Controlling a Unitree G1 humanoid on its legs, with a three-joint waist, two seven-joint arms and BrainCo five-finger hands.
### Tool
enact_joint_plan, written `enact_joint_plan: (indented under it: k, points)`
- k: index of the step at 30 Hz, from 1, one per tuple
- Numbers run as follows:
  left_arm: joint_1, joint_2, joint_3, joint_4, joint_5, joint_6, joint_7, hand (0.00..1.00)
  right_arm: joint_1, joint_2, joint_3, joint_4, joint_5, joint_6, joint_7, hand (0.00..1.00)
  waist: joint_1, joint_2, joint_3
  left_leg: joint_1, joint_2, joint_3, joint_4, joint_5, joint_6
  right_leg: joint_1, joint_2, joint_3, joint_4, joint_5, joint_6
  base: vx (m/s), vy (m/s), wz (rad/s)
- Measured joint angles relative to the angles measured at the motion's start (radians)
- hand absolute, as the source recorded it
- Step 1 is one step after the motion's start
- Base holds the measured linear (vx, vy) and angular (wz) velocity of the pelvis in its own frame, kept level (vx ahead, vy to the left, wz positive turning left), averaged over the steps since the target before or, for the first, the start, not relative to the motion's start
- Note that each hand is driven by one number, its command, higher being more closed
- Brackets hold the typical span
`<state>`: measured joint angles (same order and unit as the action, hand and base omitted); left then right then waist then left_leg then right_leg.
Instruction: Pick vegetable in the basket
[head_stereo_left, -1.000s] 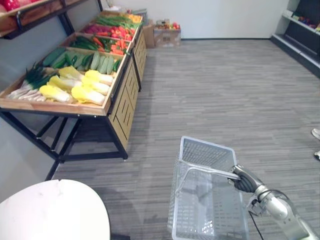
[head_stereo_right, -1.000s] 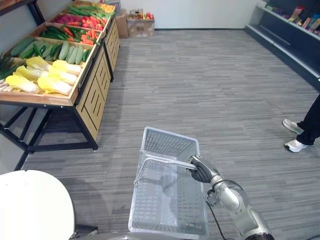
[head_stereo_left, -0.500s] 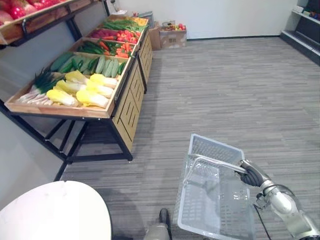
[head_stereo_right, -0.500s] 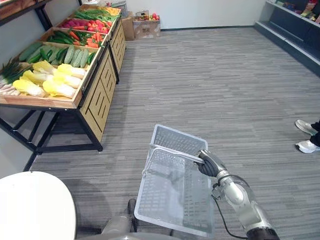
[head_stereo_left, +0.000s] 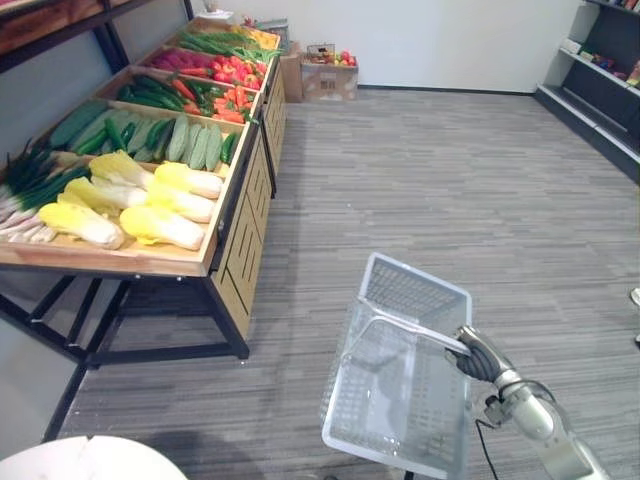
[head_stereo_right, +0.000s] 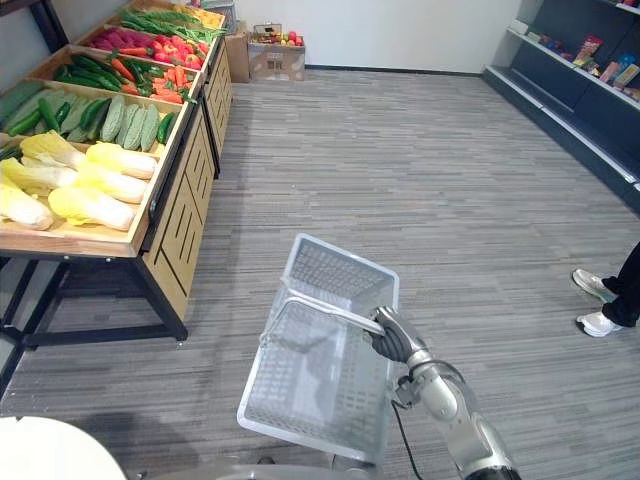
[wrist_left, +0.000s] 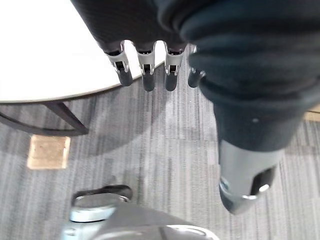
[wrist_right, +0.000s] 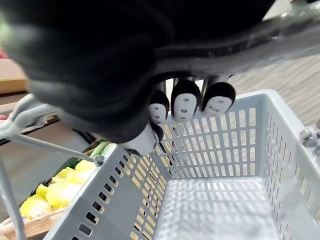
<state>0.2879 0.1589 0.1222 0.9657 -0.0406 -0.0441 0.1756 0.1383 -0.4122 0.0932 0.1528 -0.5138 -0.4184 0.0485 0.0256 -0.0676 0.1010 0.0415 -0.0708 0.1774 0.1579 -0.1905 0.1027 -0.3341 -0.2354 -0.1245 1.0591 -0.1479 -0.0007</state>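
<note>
Lettering on the cardboard box (head_stereo_left: 328, 78) by the far white wall, and on the packets (head_stereo_right: 592, 48) on the dark shelving (head_stereo_right: 600, 100), is proving too small for us to read. We are looking down on a grey striped carpet floor (head_stereo_left: 450, 190) that is running across the whole room.

The right robot hand (head_stereo_left: 478, 358) is curling its fingers round the grey handle (head_stereo_left: 410, 329) of the pale plastic basket (head_stereo_left: 415, 290) and is carrying it above the floor. In the right wrist view we are seeing the dark fingertips (wrist_right: 185, 102) wrapping the bar, with the basket's perforated wall and bottom showing behind them. The left robot hand (wrist_left: 147, 75) is hanging with its fingers straight, holding nothing, over the edge of a white round table (wrist_left: 45, 55).

The vegetables are lying on the slanted wooden worktop (head_stereo_left: 120, 263) to the robot's left, well apart from the basket. Yellow cabbages (head_stereo_left: 165, 228) are lying nearest, with green onions (head_stereo_left: 30, 170) beside them. Green cucumbers (head_stereo_left: 195, 145) are lying behind these, and red and orange produce (head_stereo_left: 235, 95) farther back. A person's shoes (head_stereo_right: 600, 322) are standing on the floor at the right.
</note>
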Motion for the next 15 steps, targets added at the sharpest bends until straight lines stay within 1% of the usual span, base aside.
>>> enact_joint_plan:
  k: [1, 2, 3, 4, 5, 6, 7, 8, 9, 10, 11, 12, 13, 14, 15]
  points:
    - [-0.005, 0.001, 0.001, 0.0, -0.03, -0.001, -0.001, 0.0, 0.0, 0.001, -0.003, -0.002, 0.001, 0.0, -0.007, 1.0, -0.005, 0.014, 0.003, 0.034, 0.016, -0.016, -0.002, -0.016, -0.002, -0.018, 0.022, -0.042, -0.117, -0.027, 0.002, 0.42, 0.062, 0.4]
    - [-0.01, 0.001, 0.003, -0.001, -0.035, -0.004, -0.003, 0.0, -0.003, 0.001, -0.006, -0.001, 0.001, -0.003, -0.013, 1.0, -0.016, 0.017, 0.004, 0.052, 0.028, -0.03, 0.0, -0.022, -0.01, -0.024, 0.044, -0.056, -0.251, -0.029, 0.008, 0.53, 0.046, 0.8]
    - [-0.014, 0.001, 0.002, -0.006, -0.035, -0.02, -0.005, 0.0, -0.007, 0.001, -0.013, 0.0, 0.001, -0.01, -0.018, 1.0, -0.031, 0.018, 0.005, 0.075, 0.04, -0.067, 0.002, -0.031, -0.027, -0.032, 0.077, -0.046, -0.487, -0.003, 0.04, 0.45, 0.009, 0.76]
    - [-0.014, 0.001, 0.002, -0.009, -0.034, -0.023, -0.004, 0.0, -0.007, 0.002, -0.017, 0.003, 0.001, -0.01, -0.018, 1.0, -0.033, 0.019, 0.005, 0.084, 0.044, -0.084, 0.002, -0.038, -0.038, -0.03, 0.089, -0.031, -0.579, 0.014, 0.061, 0.47, -0.035, 0.79]
    - [-0.014, 0.001, 0.002, -0.009, -0.034, -0.028, -0.004, 0.0, -0.007, 0.002, -0.021, 0.009, 0.001, -0.01, -0.018, 1.0, -0.033, 0.018, 0.004, 0.097, 0.046, -0.109, 0.001, -0.049, -0.055, -0.026, 0.101, 0.001, -0.72, 0.045, 0.088, 0.47, -0.081, 0.68]
    - [-0.013, -0.001, 0.003, -0.008, -0.034, -0.033, -0.004, 0.0, -0.007, 0.003, -0.029, 0.012, 0.001, -0.01, -0.017, 1.0, -0.028, 0.011, 0.006, 0.115, 0.039, -0.138, 0.001, -0.065, -0.079, -0.024, 0.106, 0.04, -0.861, 0.098, 0.113, 0.47, -0.105, 0.67]
    - [-0.013, -0.002, 0.004, -0.007, -0.034, -0.032, -0.004, 0.0, -0.007, 0.003, -0.034, 0.012, 0.001, -0.01, -0.015, 1.0, -0.023, 0.006, 0.01, 0.126, 0.032, -0.155, 0.002, -0.071, -0.088, -0.025, 0.101, 0.058, -0.893, 0.11, 0.114, 0.46, -0.158, 0.77]
    - [-0.007, -0.006, 0.016, -0.007, -0.033, -0.031, -0.004, 0.0, -0.008, 0.005, -0.045, 0.012, 0.001, -0.01, -0.008, 1.0, -0.018, -0.002, 0.013, 0.149, 0.023, -0.185, 0.004, -0.093, -0.111, -0.025, 0.088, 0.073, -0.912, 0.123, 0.104, 0.48, -0.227, 0.88]
    - [0.006, -0.01, 0.038, -0.008, -0.028, -0.032, -0.003, 0.0, -0.012, 0.004, -0.049, 0.012, 0.001, -0.008, 0.0, 1.0, -0.022, -0.006, 0.01, 0.17, 0.024, -0.22, 0.02, -0.135, -0.124, -0.014, 0.088, 0.067, -0.896, 0.135, 0.085, 0.51, -0.266, 0.95]
    - [0.011, -0.01, 0.05, -0.006, -0.025, -0.03, -0.002, 0.0, -0.017, 0.001, -0.05, 0.012, 0.003, -0.007, 0.005, 1.0, -0.025, -0.01, 0.006, 0.179, 0.028, -0.239, 0.037, -0.164, -0.127, -0.009, 0.095, 0.072, -0.885, 0.189, 0.053, 0.54, -0.304, 0.85]
    - [0.013, -0.018, 0.072, -0.003, -0.024, -0.025, -0.002, 0.0, -0.031, -0.007, -0.055, 0.02, 0.004, -0.001, 0.01, 1.0, -0.016, 0.017, 0.006, 0.189, 0.061, -0.261, 0.083, -0.201, -0.137, -0.015, 0.111, 0.048, -0.829, 0.27, 0.038, 0.66, -0.346, 0.4]
    - [0.013, -0.035, 0.105, 0.016, -0.023, -0.015, 0.0, 0.0, -0.064, -0.011, -0.05, 0.046, 0.004, 0.002, 0.03, 1.0, 0.002, 0.058, -0.001, 0.177, 0.101, -0.272, 0.145, -0.203, -0.141, -0.008, 0.142, 0.023, -0.793, 0.244, 0.018, 0.64, -0.326, 0.18]
    - [0.014, -0.043, 0.121, 0.022, -0.023, -0.011, 0.003, 0.0, -0.081, -0.018, -0.045, 0.055, 0.004, 0.002, 0.034, 1.0, 0.004, 0.074, -0.004, 0.16, 0.113, -0.274, 0.186, -0.197, -0.145, -0.006, 0.158, 0.016, -0.786, 0.23, 0.016, 0.63, -0.314, -0.13]
    - [0.018, -0.057, 0.139, 0.04, -0.024, 0.001, 0.009, 0.0, -0.113, -0.03, -0.044, 0.061, 0.005, 0.008, 0.04, 1.0, 0.006, 0.098, -0.003, 0.127, 0.135, -0.266, 0.272, -0.168, -0.14, 0.001, 0.188, 0.005, -0.763, 0.202, 0.004, 0.5, -0.271, -0.2]
    - [0.011, -0.066, 0.161, 0.065, -0.026, 0.011, 0.01, 0.0, -0.131, -0.033, -0.044, 0.062, 0.012, 0.014, 0.045, 1.0, 0.005, 0.104, -0.001, 0.081, 0.145, -0.252, 0.388, -0.098, -0.142, 0.025, 0.207, 0.002, -0.765, 0.175, -0.009, 0.48, -0.273, -0.22]
